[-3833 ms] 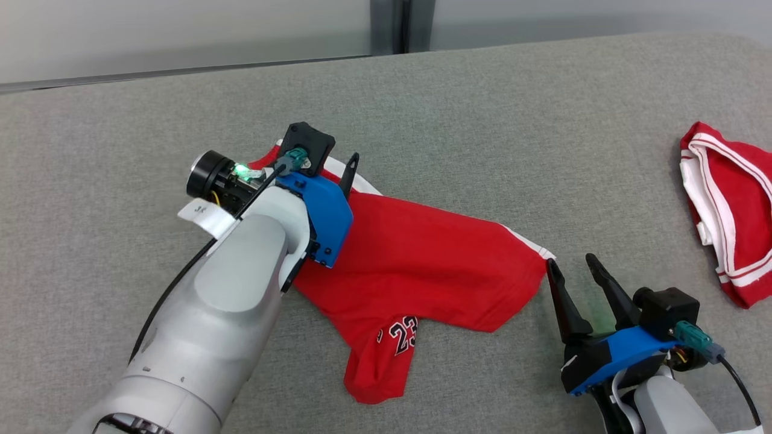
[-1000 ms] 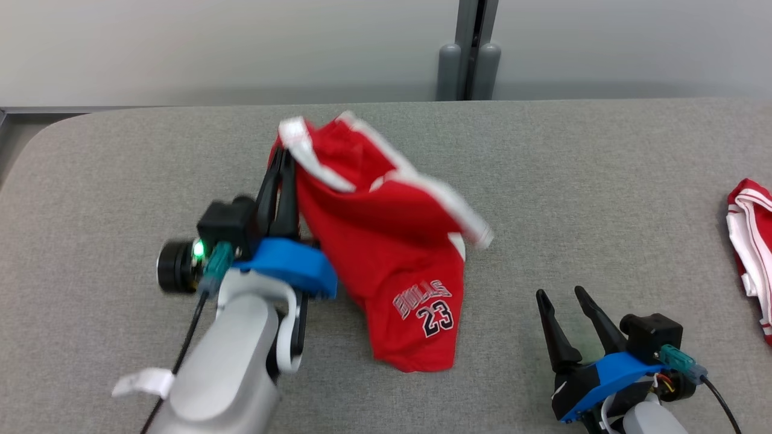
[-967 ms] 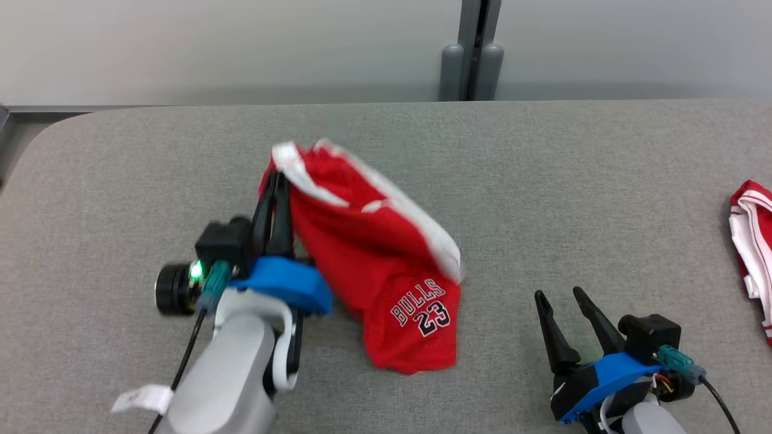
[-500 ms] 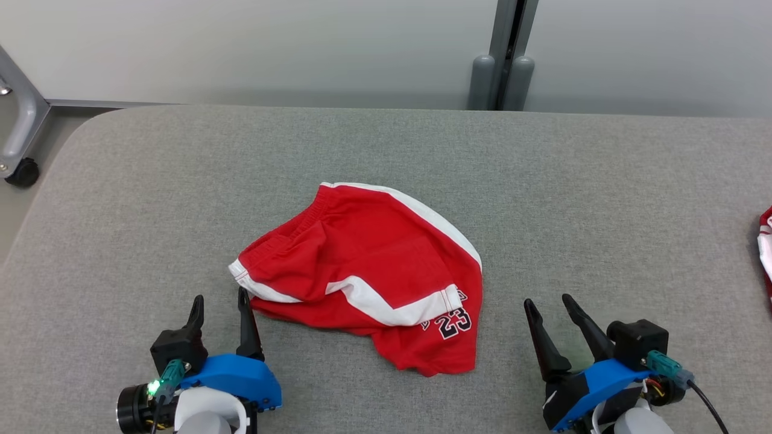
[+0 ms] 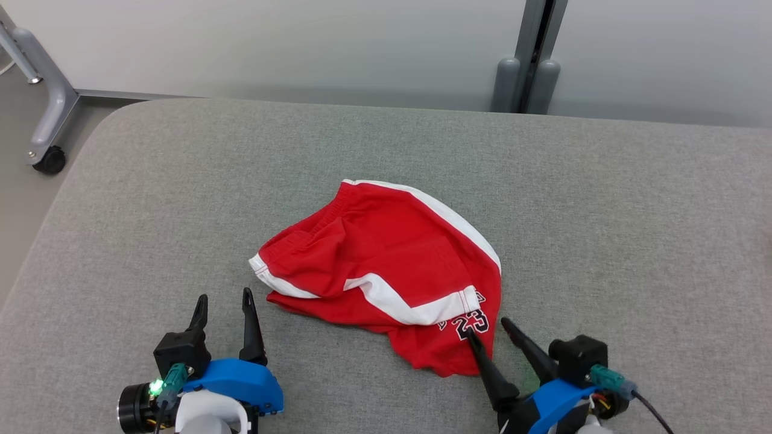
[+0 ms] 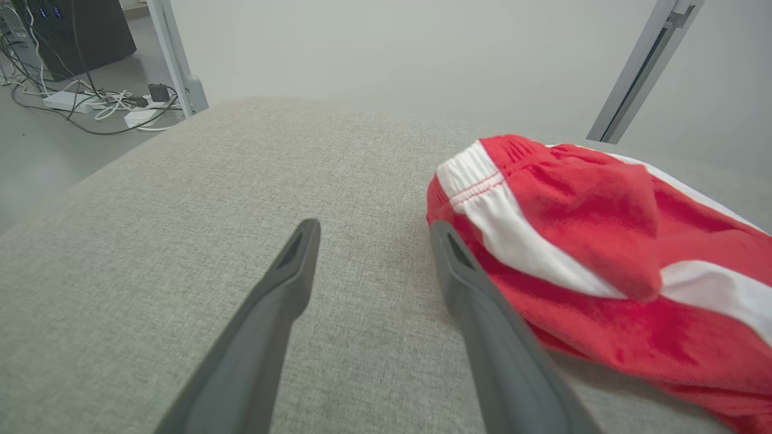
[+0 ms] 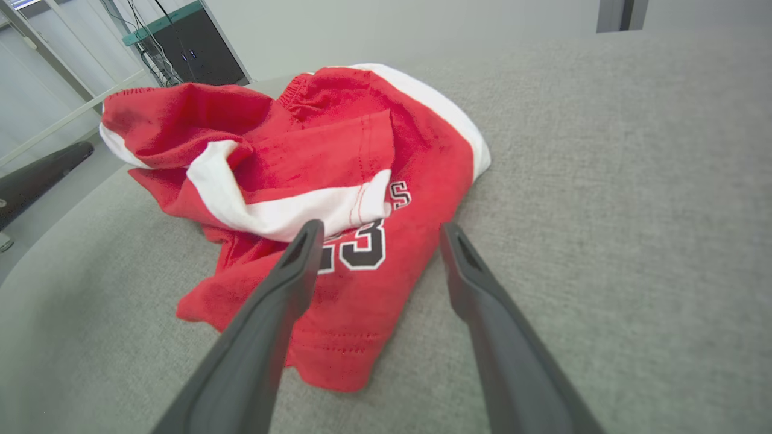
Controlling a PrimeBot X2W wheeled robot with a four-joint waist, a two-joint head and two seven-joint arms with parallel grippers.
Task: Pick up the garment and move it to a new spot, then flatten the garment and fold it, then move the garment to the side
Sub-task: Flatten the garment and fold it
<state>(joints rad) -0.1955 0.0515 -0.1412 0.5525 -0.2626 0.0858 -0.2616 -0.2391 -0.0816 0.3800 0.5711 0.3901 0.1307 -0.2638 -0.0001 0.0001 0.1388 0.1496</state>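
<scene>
Grey fabric tabletop (image 5: pixel 181 181) spans the head view. Grey frame leg (image 5: pixel 60 108) on a black caster (image 5: pixel 49 161) at 10 o'clock. Twin grey posts (image 5: pixel 506 84) against the pale wall (image 5: pixel 271 42) at 1. Left wrist view, 10 o'clock: floor cables (image 6: pixel 102 105), probably a power strip (image 6: pixel 60 101), dark cabinet (image 6: pixel 78 30).

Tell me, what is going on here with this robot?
A two-armed robot is working on red shorts lying crumpled on a grey padded table. Both grippers are open and hold nothing: the left gripper sits beside the waistband, the right gripper reaches the leg printed 23. Flattening is not yet done.
</scene>
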